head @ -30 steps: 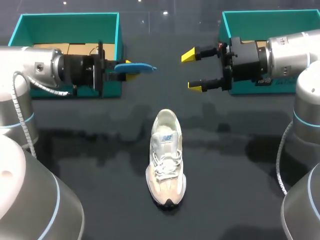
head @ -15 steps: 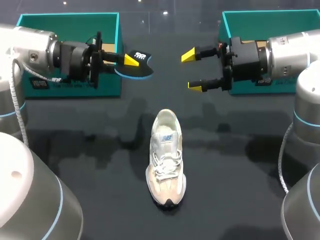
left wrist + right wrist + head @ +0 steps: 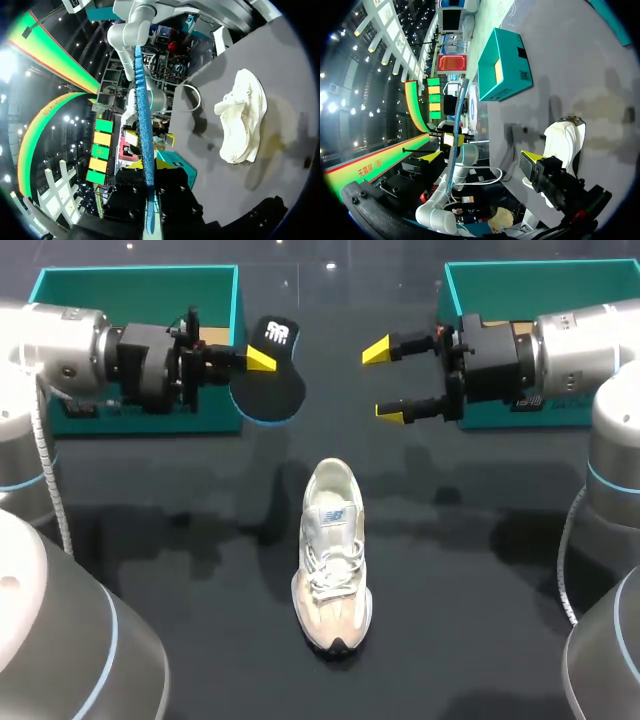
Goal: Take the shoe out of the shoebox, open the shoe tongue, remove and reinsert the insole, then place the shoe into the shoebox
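Turned since a second ago, the insole (image 3: 270, 390) now shows its dark flat face, grasped by the left claw (image 3: 258, 361). Right claw (image 3: 385, 381) hangs released, far right of the shoe (image 3: 332, 558).

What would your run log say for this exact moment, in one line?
left fingers: shut on insole, held in air | right fingers: open, empty | shoe: on table

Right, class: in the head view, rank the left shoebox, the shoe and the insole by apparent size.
1. left shoebox
2. shoe
3. insole, which still looks smallest though it is held up nearer the camera
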Robot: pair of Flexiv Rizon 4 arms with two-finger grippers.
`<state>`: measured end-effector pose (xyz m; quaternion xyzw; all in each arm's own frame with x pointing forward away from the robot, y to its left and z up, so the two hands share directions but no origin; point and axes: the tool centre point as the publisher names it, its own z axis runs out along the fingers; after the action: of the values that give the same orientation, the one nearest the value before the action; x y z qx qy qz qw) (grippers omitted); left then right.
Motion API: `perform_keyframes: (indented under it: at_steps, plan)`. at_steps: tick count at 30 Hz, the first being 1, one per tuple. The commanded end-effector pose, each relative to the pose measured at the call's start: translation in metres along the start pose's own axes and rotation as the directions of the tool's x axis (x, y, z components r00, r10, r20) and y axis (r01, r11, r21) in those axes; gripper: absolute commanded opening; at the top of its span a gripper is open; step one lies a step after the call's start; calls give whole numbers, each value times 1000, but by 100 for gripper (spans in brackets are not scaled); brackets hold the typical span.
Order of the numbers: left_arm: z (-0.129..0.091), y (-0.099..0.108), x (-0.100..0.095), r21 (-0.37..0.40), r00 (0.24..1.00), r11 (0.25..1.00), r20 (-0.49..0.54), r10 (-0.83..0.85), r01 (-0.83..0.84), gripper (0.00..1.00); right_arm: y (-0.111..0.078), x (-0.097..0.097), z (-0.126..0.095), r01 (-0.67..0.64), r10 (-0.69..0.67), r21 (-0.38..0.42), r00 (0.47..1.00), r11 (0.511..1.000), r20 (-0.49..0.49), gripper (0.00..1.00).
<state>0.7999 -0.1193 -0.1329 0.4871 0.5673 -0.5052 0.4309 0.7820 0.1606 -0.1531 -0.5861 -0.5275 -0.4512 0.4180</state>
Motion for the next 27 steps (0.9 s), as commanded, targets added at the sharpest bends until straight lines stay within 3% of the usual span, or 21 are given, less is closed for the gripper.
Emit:
perform_keyframes:
  at_steps: [1, 9, 17, 25, 27]
  plan:
    - [1, -3, 6, -60, 994, 995, 70, 88, -84, 0, 0, 0, 2, -2, 2, -2, 1000, 1000, 3, 100]
    - [10, 8, 4, -68, 982, 988, 115, 148, -141, 0, -15, 0, 14, -10, 10, -5, 1000, 1000, -23, 100]
    - [23, 17, 8, -93, 980, 979, 69, 187, -181, 0, -30, 7, 31, 30, -30, 3, 999, 1000, -10, 100]
    - [29, 15, 17, -77, 978, 977, 50, 201, -197, 0, -26, 9, 43, 93, -92, 28, 996, 995, -10, 100]
    - [30, 15, 17, -69, 979, 978, 43, 201, -198, 0, -24, 11, 46, 114, -113, 41, 993, 993, -13, 91]
